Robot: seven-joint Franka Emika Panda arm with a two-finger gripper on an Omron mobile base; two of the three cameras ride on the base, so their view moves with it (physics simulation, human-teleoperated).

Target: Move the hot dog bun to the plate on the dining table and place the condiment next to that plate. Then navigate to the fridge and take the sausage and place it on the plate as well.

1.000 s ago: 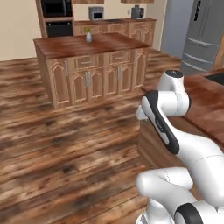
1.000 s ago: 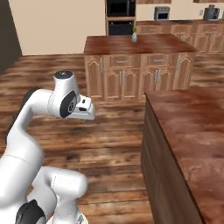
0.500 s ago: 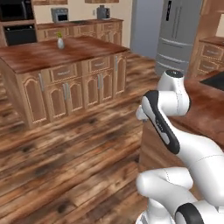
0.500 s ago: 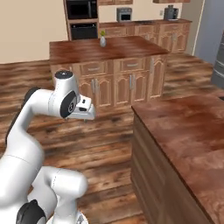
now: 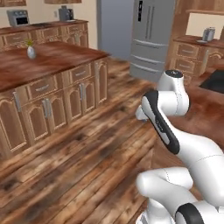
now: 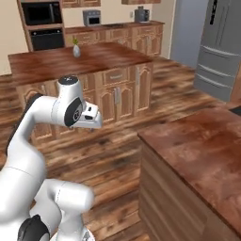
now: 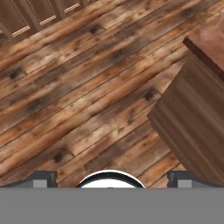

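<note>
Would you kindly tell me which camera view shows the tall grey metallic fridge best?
The left base view: the tall grey metallic fridge stands near top centre, with both doors, long vertical handles and lower drawers visible. The right base view catches it at the right edge, partly cropped. The hand view looks at wood floor.

fridge [image 5: 146,37] grey metallic; dining table [image 6: 202,150] reddish-brown wood (mottled grain); floor [image 7: 87,96] knotty brown planks.

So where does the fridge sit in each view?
Left base view: the fridge stands at top centre-right, doors closed.
Right base view: it is at the upper right edge.
Hand view: I can't find it there.
Shared landmark: the island with the small vase.
</note>
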